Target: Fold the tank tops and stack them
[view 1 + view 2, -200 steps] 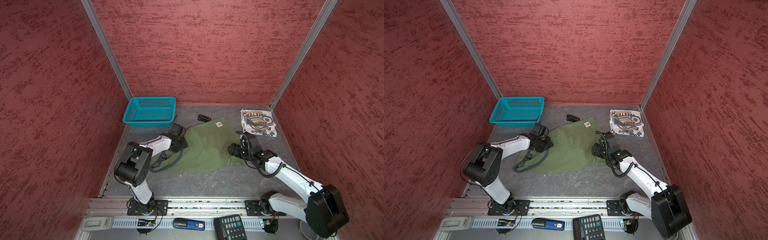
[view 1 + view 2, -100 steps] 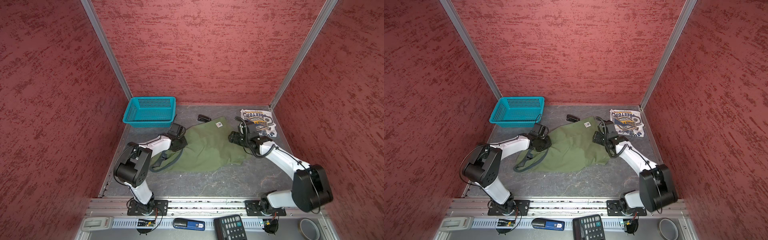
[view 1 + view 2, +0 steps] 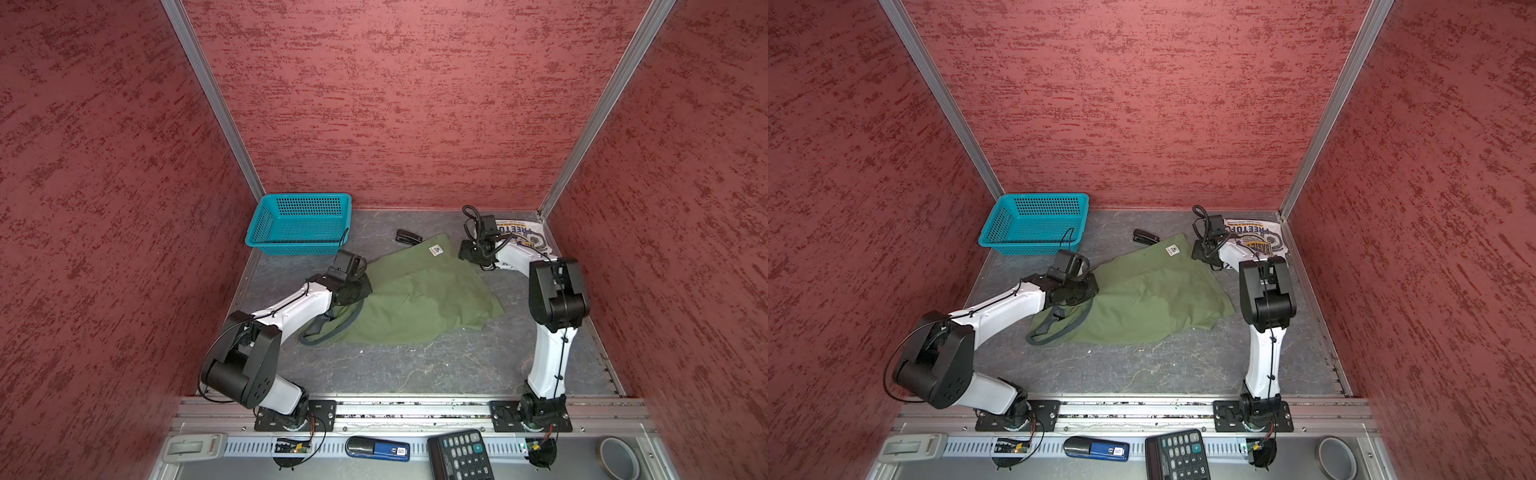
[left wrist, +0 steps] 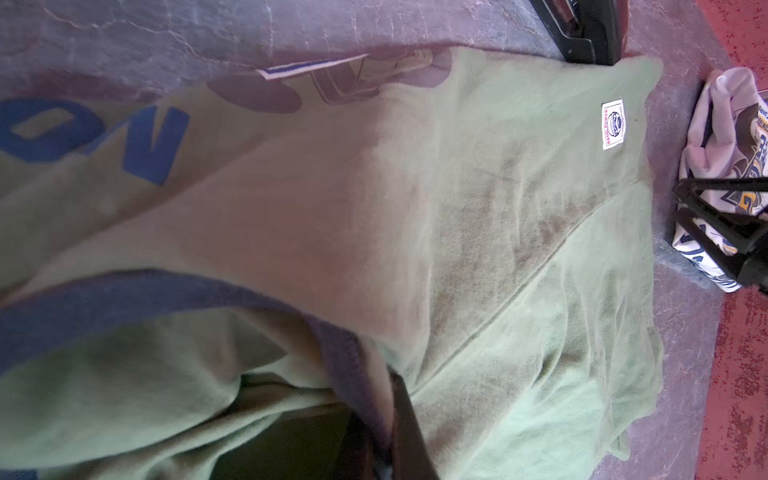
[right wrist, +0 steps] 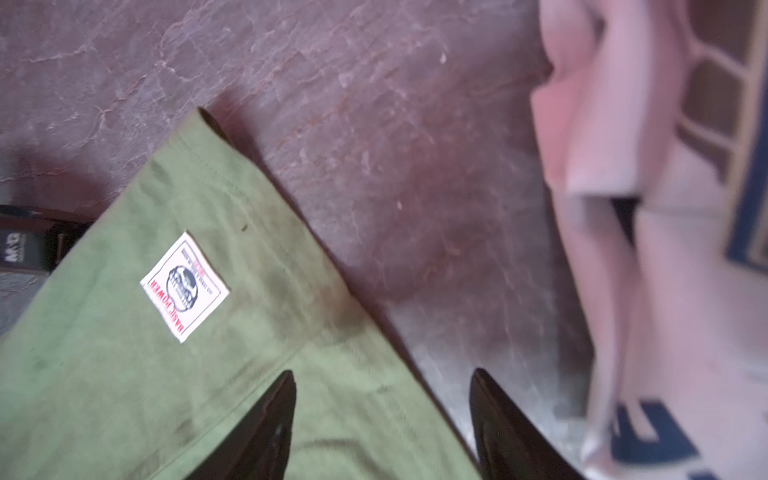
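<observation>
Between the parted jaws of my right end effector (image 5: 382,384) lies the olive tank top (image 5: 124,374), its edge ungripped. My left end effector (image 4: 382,428) clamps that cloth.

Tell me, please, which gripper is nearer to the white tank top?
Right. The right gripper hangs open just beside the white tank top, over the olive green tank top's far corner. The left gripper is shut on that shirt's trimmed edge, across the whole green cloth.

I see red textured walls (image 3: 395,104) on three sides, silver corner posts (image 3: 216,104), grey marbled desk (image 3: 395,365), metal front rail (image 3: 415,409).
</observation>
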Available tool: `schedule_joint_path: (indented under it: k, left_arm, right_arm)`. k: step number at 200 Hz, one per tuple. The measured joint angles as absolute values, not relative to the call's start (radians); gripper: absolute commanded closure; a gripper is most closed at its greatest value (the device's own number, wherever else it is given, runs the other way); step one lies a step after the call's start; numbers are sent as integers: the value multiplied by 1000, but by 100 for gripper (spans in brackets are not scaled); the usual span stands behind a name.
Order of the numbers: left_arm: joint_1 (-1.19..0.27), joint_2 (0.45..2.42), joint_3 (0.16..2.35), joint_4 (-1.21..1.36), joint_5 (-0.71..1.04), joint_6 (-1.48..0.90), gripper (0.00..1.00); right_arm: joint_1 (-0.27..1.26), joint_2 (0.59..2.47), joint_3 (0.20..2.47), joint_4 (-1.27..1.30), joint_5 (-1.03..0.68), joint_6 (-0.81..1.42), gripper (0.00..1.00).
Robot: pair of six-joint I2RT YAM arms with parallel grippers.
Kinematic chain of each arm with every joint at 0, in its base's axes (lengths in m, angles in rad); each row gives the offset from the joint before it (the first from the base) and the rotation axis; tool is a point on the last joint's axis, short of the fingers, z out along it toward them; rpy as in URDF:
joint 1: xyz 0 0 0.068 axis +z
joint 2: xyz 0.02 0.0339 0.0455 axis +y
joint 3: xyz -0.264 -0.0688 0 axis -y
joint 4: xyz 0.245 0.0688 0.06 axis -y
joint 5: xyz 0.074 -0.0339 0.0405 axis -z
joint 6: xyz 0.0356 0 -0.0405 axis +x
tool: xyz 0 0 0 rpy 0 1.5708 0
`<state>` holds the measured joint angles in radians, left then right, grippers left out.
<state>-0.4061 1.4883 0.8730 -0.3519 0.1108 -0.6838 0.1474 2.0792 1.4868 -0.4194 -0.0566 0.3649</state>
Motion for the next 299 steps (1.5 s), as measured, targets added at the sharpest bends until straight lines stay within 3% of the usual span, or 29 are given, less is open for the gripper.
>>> schedule_joint_path:
  k: [69,112,137,248,299]
  left_arm:
    - [-406,1488,864,-352,111,-684,97]
    - [-406,1475,864,-365,110,-683,96]
    - [-403,1438,864,-385,104,-683,95]
    - [-392,1138,868,-524,104,-609,94]
    - [-391,937,915,-608,96,-529,92]
  right_arm:
    - [157,2186,1600,-469,-95,326,50]
    - [163,2200,1613,-476,-100,315,87]
    - [165,2170,1571,-477,-101,318,100]
    - [179,1442,1222,-462,-128,338,100]
    - [179,1111,1188,-510,-128,356,100]
